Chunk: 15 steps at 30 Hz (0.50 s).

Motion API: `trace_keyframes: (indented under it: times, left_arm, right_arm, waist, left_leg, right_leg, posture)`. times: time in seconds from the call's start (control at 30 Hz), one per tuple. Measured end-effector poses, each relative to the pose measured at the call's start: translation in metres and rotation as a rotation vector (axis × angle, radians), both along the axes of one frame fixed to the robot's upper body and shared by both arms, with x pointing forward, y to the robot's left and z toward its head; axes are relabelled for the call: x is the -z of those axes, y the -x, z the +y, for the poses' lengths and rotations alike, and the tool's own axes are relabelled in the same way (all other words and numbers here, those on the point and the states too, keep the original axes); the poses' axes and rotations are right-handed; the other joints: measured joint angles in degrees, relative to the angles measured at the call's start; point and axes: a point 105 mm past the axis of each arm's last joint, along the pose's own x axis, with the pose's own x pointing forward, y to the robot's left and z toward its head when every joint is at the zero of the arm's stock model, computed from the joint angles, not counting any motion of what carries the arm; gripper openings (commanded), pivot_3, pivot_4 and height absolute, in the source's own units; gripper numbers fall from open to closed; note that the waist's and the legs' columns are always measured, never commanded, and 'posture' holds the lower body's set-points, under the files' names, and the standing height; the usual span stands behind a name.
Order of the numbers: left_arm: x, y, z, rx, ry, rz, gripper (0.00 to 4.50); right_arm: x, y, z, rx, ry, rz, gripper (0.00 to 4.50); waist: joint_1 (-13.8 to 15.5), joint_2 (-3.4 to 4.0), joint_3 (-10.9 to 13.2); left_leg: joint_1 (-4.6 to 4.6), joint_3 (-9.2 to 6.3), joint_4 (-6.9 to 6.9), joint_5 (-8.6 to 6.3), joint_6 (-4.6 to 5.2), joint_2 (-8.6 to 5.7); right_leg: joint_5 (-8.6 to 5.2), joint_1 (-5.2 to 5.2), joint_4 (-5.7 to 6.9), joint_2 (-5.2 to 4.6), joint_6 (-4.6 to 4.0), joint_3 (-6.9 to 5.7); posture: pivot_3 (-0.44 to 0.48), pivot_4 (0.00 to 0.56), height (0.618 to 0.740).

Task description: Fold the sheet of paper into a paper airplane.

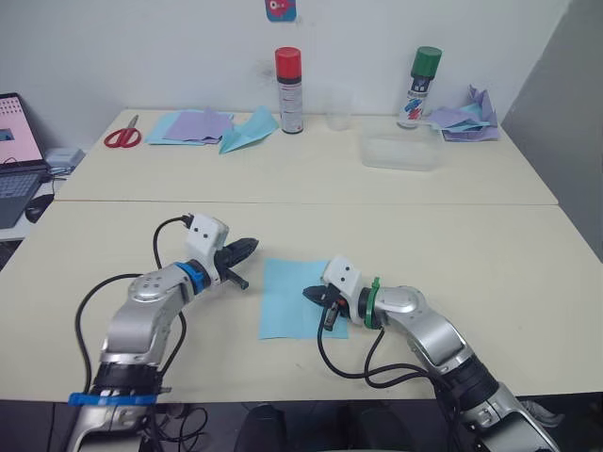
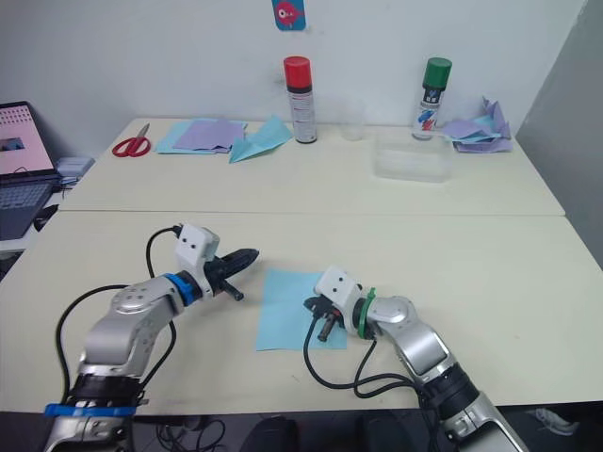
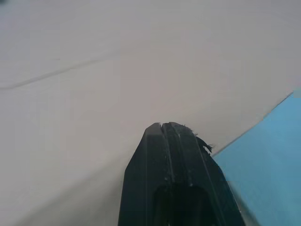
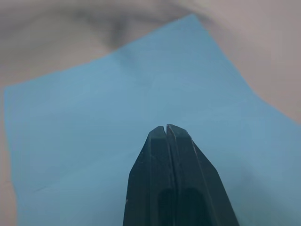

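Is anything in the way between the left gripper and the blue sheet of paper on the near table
Nothing visible. The left gripper sits just off the sheet of paper's far left corner, with bare table between them.

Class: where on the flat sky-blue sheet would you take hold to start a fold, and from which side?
Probably the sheet of paper at its bare left edge, coming from the left, where the left gripper is close by. It lies flat, so only an edge can be lifted. The right gripper is over its right part.
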Motion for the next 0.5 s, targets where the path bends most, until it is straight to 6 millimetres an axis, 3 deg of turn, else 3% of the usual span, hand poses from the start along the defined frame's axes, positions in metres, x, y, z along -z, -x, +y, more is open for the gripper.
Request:
trace_keyframes:
  times: [0.13, 0.33, 0.5]
  left_arm:
    - [-0.005, 0.024, -0.02, 0.102, -0.004, 0.014, 0.0]
    - [0.053, 0.043, -0.044, 0.189, -0.126, 0.17, 0.0]
    - [0.065, 0.035, -0.049, 0.211, -0.193, 0.155, 0.0]
  right_arm:
    - [0.001, -0.001, 0.001, 0.011, -0.005, 0.005, 0.01]
    - [0.001, -0.002, 0.0, 0.019, -0.009, 0.011, 0.01]
    - [0.0, -0.001, -0.004, 0.034, -0.029, 0.03, 0.01]
  waist:
    - [0.0, 0.01, 0.0]
    - [0.1, 0.02, 0.0]
    - [0.1, 0.03, 0.0]
  left_leg:
    - [0.1, 0.01, 0.01, 0.0, 0.0, -0.02]
    - [0.16, 0.0, 0.01, 0.0, 0.0, -0.03]
    - [0.13, 0.01, 0.0, 0.0, 0.01, -0.05]
  right_leg:
    - [0.0, 0.06, 0.01, -0.01, 0.0, 0.03]
    - [0.0, 0.1, 0.01, -0.01, -0.01, 0.02]
    - [-0.02, 0.09, -0.02, -0.01, -0.04, 0.02]
  posture:
    - [0.0, 0.15, 0.74]
    - [0.0, 0.15, 0.74]
    - [0.0, 0.15, 0.74]
